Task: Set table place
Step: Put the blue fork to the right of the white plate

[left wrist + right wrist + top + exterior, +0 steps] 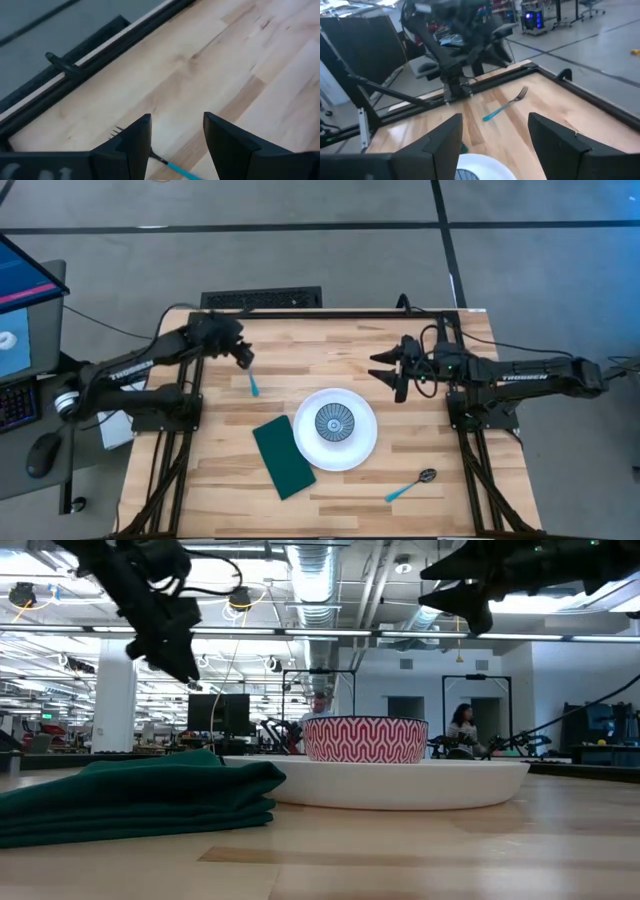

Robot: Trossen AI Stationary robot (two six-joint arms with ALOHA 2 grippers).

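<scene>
Light butcher-block wooden tabletop (420, 395) carries a large round white plate (362, 442) with a small patterned bowl (331, 422) in it; from above the bowl's inside reads blue, while only the low view shows its red-and-white outer wall. A folded dark green napkin (284, 457) lies touching the plate's left rim, and a blue-handled spoon (411, 486) lies apart near the front edge.

The left gripper (244, 358) hangs above the table's far-left part, fingers spread and holding nothing; the blue-handled fork (252, 383) lies flat just in front of them. The left wrist view shows the fork's tines beside one finger (131, 145), close to the black metal frame edge. The right wrist view shows the whole fork with bare wood around it.

The right gripper (385, 374) hovers above bare wood beyond the plate's far-right side, fingers spread wide, empty.

White lettering on both arms reads TROSSEN.
</scene>
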